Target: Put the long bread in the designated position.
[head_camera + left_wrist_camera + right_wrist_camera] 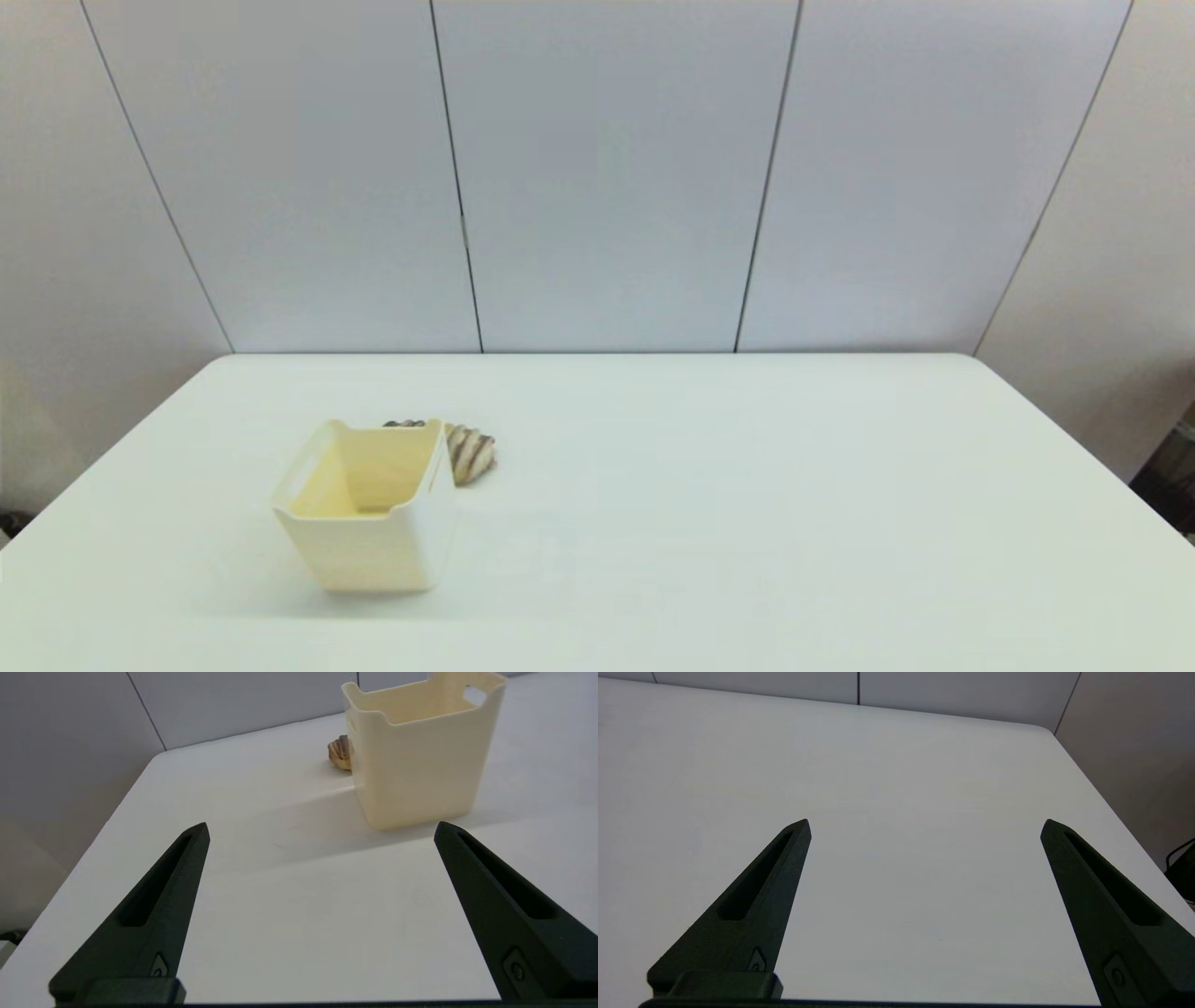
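Observation:
The long bread [470, 453] is a tan loaf with dark brown crosswise stripes, lying on the white table right behind the cream bin [366, 532], which hides most of it. In the left wrist view only one end of the long bread [340, 752] shows past the cream bin [420, 770]. My left gripper [321, 833] is open over bare table, well short of the bin, with nothing between its fingers. Over the table's right side, far from both things, my right gripper [926, 828] is open and holds nothing. Neither arm shows in the head view.
The cream bin is open-topped with handle cutouts and looks empty inside. The white table [747, 485] ends at a grey panelled wall behind. Its rounded right far corner [1043, 730] shows in the right wrist view, and its left edge [107, 821] in the left wrist view.

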Motion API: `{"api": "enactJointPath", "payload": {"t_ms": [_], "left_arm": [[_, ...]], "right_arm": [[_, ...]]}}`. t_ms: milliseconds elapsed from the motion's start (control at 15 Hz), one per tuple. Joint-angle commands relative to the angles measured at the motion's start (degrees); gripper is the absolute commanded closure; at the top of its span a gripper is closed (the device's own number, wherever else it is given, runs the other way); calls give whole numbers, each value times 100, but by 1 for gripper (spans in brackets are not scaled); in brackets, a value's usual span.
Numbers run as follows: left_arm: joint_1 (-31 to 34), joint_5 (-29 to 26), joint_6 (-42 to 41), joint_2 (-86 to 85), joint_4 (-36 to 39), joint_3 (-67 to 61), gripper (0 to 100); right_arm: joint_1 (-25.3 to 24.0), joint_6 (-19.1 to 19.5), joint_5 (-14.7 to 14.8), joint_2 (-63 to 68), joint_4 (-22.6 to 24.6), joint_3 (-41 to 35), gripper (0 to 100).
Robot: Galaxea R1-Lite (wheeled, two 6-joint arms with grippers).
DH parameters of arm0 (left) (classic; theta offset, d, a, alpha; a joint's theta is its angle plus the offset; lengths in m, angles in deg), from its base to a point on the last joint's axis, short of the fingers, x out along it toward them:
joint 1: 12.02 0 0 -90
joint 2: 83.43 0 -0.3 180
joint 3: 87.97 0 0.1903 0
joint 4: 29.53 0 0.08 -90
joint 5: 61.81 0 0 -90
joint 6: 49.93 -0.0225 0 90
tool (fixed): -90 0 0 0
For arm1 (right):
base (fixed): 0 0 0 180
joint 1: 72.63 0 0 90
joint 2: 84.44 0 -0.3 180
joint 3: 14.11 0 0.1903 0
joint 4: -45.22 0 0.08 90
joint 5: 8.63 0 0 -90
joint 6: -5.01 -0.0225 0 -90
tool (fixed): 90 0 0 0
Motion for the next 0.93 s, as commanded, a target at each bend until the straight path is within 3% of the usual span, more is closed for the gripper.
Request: {"api": "enactJointPath", "payload": {"t_ms": [67, 533, 933], "left_arm": [[4, 29, 154, -35, -12, -154, 0], [4, 38, 357, -35, -3, -154, 0], [4, 425, 1297, -35, 6, -154, 0]], "right_arm": [[0, 4, -4, 7, -2, 1, 0], [0, 4, -4, 7, -2, 1, 0], [0, 4, -4, 7, -2, 1, 0]]}}
